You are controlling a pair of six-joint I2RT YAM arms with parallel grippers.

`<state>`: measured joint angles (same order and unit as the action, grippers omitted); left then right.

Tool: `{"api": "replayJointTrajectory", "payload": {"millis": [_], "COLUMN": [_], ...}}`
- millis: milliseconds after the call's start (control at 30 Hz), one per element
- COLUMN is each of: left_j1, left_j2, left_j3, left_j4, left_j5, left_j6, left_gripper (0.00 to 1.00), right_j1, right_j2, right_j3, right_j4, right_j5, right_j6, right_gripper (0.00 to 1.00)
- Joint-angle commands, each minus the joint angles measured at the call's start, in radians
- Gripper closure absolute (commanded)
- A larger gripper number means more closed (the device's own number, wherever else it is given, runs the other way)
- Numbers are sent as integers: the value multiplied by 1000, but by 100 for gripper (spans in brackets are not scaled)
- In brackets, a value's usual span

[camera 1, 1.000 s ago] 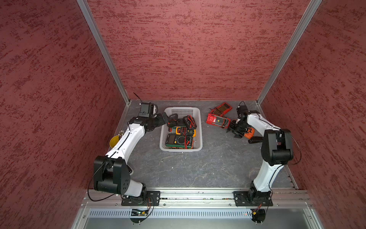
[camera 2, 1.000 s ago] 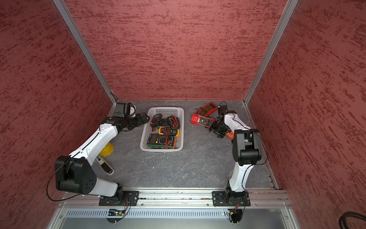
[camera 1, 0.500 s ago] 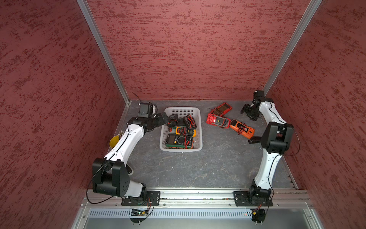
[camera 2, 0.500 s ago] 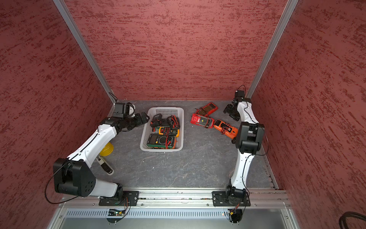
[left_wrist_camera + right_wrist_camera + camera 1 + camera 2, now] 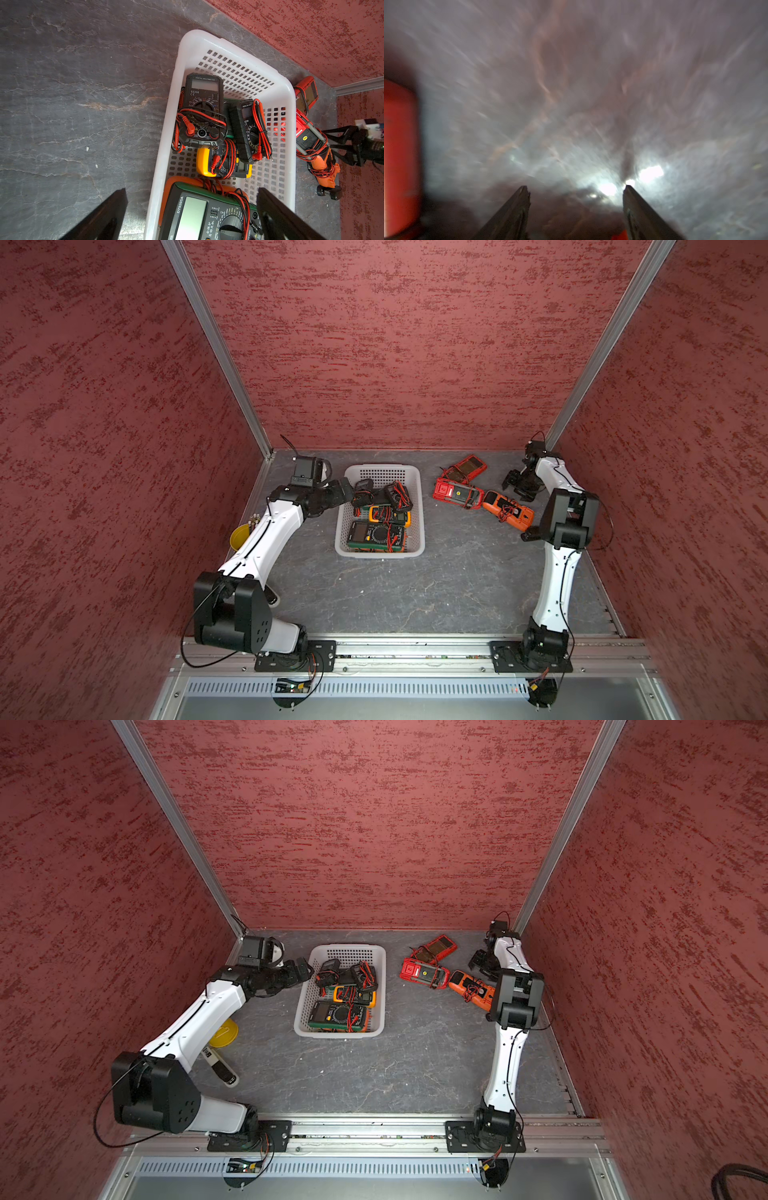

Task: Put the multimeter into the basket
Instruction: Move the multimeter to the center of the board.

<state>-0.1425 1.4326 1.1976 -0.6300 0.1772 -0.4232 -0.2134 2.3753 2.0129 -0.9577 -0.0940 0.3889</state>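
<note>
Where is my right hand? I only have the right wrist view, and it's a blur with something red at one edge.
Observer: Near the far right corner, the right hand sits just beyond the orange meter, open and empty.
Operator: How many meters are left out?
Observer: Three: the orange one, a red meter beside it, a dark red meter behind that.
Operator: And my other arm?
Observer: The left hand hangs open over the basket's left rim, holding nothing.

Top views overhead, sharing whole table (image 5: 415, 593); wrist views close, facing down.
</note>
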Motion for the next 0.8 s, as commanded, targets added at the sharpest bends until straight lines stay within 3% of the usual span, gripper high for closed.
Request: {"api": "replayJointTrajectory", "payload": {"millis": [0,367,600,767], "left_j1": [-1,10,15,16], "left_j2": [12,46,36,21], "left_j3": [38,50,29,18], "left_j4": [-4,27,28,29], "left_j5": [-4,35,37,27], "left_j6": [31,44,44,46], "left_gripper": [0,0,0,0], "right_j1": [4,121,274,346], "right_j2": [-103,-370,-506,-584], "right_j3": [-135,-580,-731,-799], "right_j4": [57,200,236,279], "right_j5": [-47,-133,-180,-285], "right_j6": [45,236,384,442], "right_gripper": [28,28,23,21]}}
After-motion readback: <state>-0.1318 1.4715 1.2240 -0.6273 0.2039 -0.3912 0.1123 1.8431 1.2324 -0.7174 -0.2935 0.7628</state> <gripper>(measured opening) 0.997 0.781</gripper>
